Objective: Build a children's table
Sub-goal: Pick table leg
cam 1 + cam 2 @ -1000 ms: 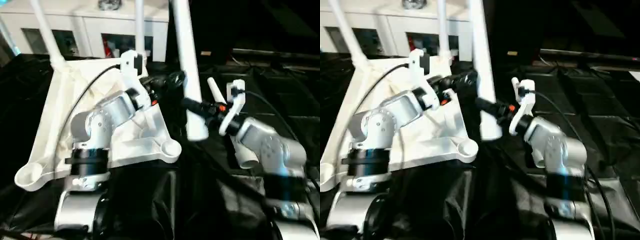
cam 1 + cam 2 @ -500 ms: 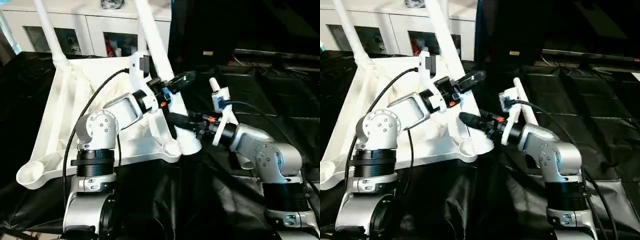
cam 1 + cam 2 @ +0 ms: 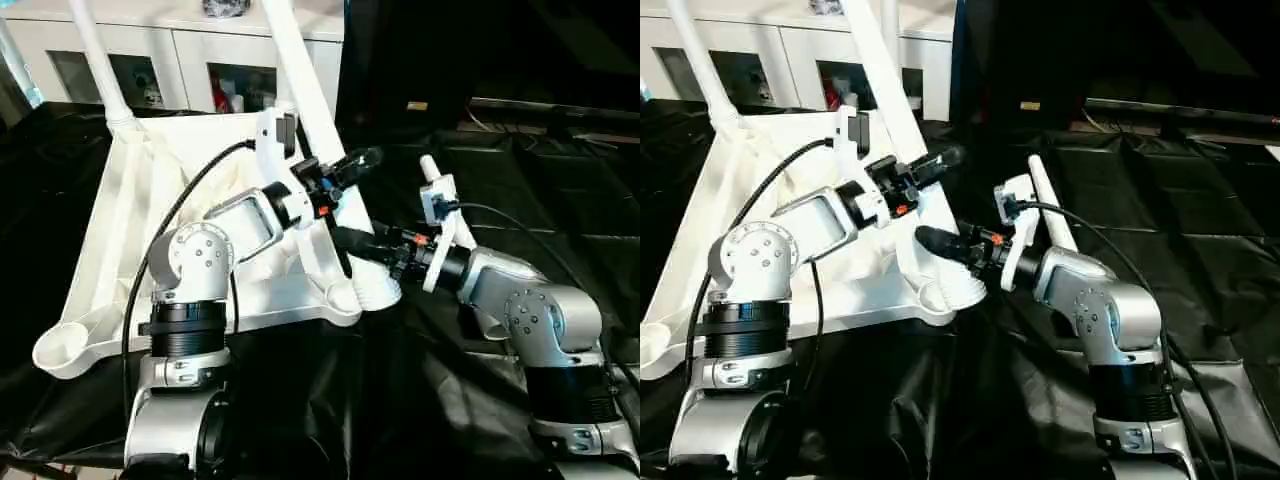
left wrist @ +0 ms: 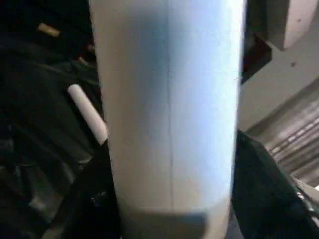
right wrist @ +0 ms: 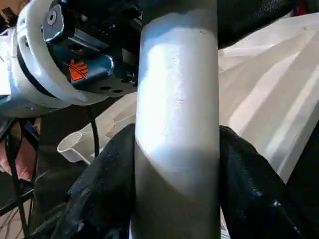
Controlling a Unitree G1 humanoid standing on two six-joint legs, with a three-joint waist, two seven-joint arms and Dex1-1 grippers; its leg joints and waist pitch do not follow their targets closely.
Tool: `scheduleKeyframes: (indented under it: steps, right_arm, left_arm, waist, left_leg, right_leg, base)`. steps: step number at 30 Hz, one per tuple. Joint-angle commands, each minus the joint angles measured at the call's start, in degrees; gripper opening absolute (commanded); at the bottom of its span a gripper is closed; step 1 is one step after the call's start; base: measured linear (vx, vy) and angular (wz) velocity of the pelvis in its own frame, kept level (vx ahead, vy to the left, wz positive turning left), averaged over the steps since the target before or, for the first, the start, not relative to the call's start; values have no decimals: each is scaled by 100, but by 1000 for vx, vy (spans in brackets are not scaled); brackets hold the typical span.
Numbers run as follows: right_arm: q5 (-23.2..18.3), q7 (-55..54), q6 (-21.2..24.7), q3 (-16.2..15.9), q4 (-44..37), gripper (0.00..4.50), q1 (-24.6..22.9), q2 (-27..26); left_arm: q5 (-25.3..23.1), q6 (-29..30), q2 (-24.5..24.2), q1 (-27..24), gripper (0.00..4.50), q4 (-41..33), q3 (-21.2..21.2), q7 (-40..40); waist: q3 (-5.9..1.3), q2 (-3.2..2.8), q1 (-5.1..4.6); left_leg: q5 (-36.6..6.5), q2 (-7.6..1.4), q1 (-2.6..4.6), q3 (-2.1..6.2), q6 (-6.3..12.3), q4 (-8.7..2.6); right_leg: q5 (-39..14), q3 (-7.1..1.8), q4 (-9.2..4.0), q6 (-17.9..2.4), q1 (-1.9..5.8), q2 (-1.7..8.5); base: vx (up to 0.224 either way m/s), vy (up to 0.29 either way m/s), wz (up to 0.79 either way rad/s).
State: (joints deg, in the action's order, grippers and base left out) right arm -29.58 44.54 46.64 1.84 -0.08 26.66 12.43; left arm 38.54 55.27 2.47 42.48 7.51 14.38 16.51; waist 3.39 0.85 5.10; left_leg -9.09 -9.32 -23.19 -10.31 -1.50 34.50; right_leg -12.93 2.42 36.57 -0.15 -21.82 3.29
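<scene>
The white tabletop [image 3: 125, 215] lies underside up on black cloth. One leg [image 3: 93, 58] stands in its far left corner, and a second one [image 3: 887, 30] rises behind at the far right. A third leg [image 3: 308, 88] leans steeply, with its thick end [image 3: 376, 292] right beside the near right corner socket [image 3: 343, 298]. My left gripper [image 3: 345, 172] is shut on this leg at mid-height, its black fingers [image 4: 94, 199] on both sides. My right gripper [image 3: 350, 243] is shut on it lower down, its fingers [image 5: 251, 189] hugging the shaft. A fourth leg [image 3: 1050, 210] lies on the cloth at the right.
A white glass-door cabinet [image 3: 180, 50] stands behind the tabletop. The near left corner socket [image 3: 65, 345] stands empty at the cloth's edge. Black crumpled cloth [image 3: 400, 400] covers the surface in front and to the right.
The held leg has tipped from nearly upright to a steep lean. Its thick end has come down beside the near right socket, and both grippers followed it.
</scene>
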Motion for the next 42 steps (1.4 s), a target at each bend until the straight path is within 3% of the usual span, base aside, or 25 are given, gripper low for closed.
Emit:
scheduleKeyframes:
  steps: [1, 3, 8, 15, 17, 18, 19, 20, 22, 23, 24, 31, 36, 42]
  right_arm:
    - [8, -41, -102, -12, -240, 188, -13, 30]
    - [28, -56, -121, -44, -242, 188, -20, 21]
    - [54, -107, -174, -122, -227, 188, -20, 36]
    - [76, -212, -147, -220, -219, 188, 59, -16]
    - [37, -219, -89, -206, -213, 244, 73, -30]
    - [-88, -132, 15, -182, -230, 244, 88, -18]
    - [-88, -132, 15, -182, -230, 258, 88, -18]
    - [-150, -28, 73, -192, -252, 264, 104, 48]
    - [-128, 206, 83, -286, -235, 285, 155, 277]
    - [-127, 217, 85, -290, -232, 293, 158, 290]
    - [-231, 564, 251, -373, -253, 293, 205, 562]
    - [-600, 1502, 660, -641, -429, 305, 325, 1254]
    - [-485, 1698, 638, -1002, -372, 305, 382, 1396]
    - [-404, 1693, 620, -1158, -364, 305, 381, 1378]
  left_arm:
    - [-7, 113, 51, -42, 250, -129, -4, -150]
    - [-62, 138, 47, -51, 220, -109, -9, -247]
    - [-149, 162, 41, -84, 196, -124, -39, -486]
    - [-351, -275, -150, -141, 188, -258, -281, -276]
    - [-363, -327, -206, -142, 188, -276, -316, -206]
    - [-293, -336, -332, -163, 188, -359, -412, 105]
    - [-293, -336, -332, -163, 188, -359, -412, 105]
    - [-191, -288, -514, -195, 188, -472, -561, 536]
    - [-41, -283, -908, -259, 187, -666, -892, 1478]
    - [-35, -286, -930, -261, 186, -675, -910, 1528]
    - [16, -414, -1180, -276, 186, -771, -1096, 2158]
    - [277, -540, -1707, -102, 186, -828, -1414, 3449]
    - [373, -582, -1667, -17, 186, -824, -1512, 3792]
    - [421, -593, -1662, -14, 186, -828, -1557, 3857]
  waist:
    - [-386, 49, 0]
    - [-382, 54, 2]
    - [-378, 64, 1]
    - [-376, 78, 3]
    - [-378, 76, -5]
    - [-373, 100, -2]
    - [-375, 87, 1]
    - [-369, 125, -6]
    - [-376, 83, 18]
    - [-375, 94, 14]
    - [-369, 84, 7]
    - [-371, 93, 11]
    - [-377, 114, 11]
    - [-385, 115, 12]
  left_leg:
    - [-808, -372, 175, 147, 93, -374]
    - [-808, -370, 170, 145, 99, -375]
    - [-844, -376, 172, 149, 76, -381]
    - [-788, -383, 176, 154, 61, -394]
    - [-806, -384, 181, 152, 44, -395]
    - [-796, -382, 181, 149, 52, -396]
    - [-771, -386, 181, 148, 48, -400]
    - [-772, -383, 184, 142, 53, -397]
    - [-679, -389, 189, 146, 59, -400]
    - [-644, -385, 194, 138, 40, -400]
    - [-689, -382, 201, 141, 56, -404]
    - [-669, -386, 200, 116, 67, -388]
    - [-624, -384, 195, 109, 73, -369]
    - [-573, -388, 196, 107, 112, -359]
  right_leg:
    - [-580, -268, -509, -1131, 227, 504]
    - [-602, -268, -511, -1131, 229, 509]
    - [-665, -267, -519, -1103, 225, 510]
    - [-582, -267, -511, -1091, 221, 512]
    - [-545, -270, -505, -1090, 215, 504]
    - [-536, -268, -507, -1091, 219, 511]
    - [-531, -270, -493, -1088, 218, 510]
    - [-530, -268, -505, -1091, 215, 506]
    - [-505, -268, -478, -1059, 213, 512]
    - [-458, -264, -465, -1047, 217, 496]
    - [-479, -263, -477, -1063, 218, 500]
    - [-356, -270, -446, -1176, 231, 509]
    - [-343, -267, -437, -1306, 240, 526]
    - [-219, -264, -414, -1368, 240, 516]
  base:
    - [0, 0, 0]
    - [0, 0, 0]
    - [0, 0, 0]
    - [0, 0, 0]
    - [0, 0, 0]
    - [0, 0, 0]
    - [0, 0, 0]
    - [0, 0, 0]
    - [0, 0, 0]
    - [0, 0, 0]
    - [0, 0, 0]
    - [0, 0, 0]
    - [0, 0, 0]
    - [0, 0, 0]
